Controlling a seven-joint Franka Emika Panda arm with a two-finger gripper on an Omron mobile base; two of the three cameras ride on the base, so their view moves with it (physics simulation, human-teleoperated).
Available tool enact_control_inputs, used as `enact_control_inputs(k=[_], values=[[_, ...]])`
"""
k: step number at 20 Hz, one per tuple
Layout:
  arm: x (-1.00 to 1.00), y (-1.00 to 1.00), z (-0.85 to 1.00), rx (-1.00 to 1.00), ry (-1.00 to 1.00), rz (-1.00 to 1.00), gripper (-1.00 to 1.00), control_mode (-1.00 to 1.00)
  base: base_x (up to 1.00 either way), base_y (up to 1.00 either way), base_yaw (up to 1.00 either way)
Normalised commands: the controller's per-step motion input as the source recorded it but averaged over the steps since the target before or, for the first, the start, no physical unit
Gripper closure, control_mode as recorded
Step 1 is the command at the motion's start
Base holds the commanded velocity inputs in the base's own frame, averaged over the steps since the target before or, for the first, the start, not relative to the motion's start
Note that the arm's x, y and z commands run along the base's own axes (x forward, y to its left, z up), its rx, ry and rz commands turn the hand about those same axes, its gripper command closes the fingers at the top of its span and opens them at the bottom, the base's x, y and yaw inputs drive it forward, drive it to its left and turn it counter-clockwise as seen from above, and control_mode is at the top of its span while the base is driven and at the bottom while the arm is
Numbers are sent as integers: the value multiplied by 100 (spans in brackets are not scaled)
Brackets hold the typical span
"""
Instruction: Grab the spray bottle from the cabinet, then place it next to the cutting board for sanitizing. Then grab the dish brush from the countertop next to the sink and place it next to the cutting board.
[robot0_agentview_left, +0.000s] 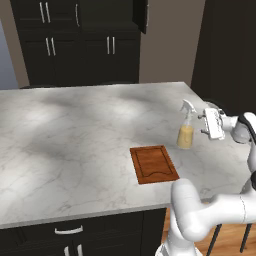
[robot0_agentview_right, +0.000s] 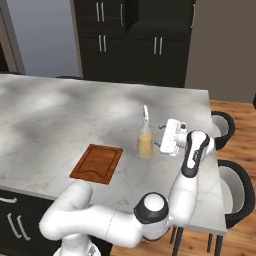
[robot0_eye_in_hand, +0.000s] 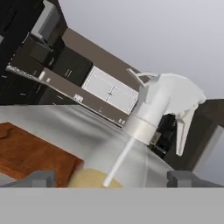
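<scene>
Pale marble, dark cabinetry and one warm wooden board

The tabletop (robot0_agentview_left: 75, 130) is showing white marble with soft grey veining, while the cutting board (robot0_agentview_left: 153, 164) is glowing reddish-brown with a darker groove line. The spray bottle (robot0_agentview_left: 186, 129) is holding pale yellow-tan liquid under a whitish-grey sprayer head. The hand (robot0_agentview_left: 203, 122) is appearing white with dark finger tips. The cabinet (robot0_agentview_left: 80, 42) at the far side is looking nearly black with silver handles. The floor (robot0_agentview_right: 240, 127) is showing orange-brown wood, and the stools (robot0_agentview_right: 222, 125) are appearing black with grey seats.
</scene>
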Motion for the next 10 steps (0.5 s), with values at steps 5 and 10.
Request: enact_control_inputs(k=[5,10], values=[[-61,-37,0,2,-2,-21,-100,-100,0,0,0],[-100,-8,1,0,0,-29,-100,-100,0,0,0]])
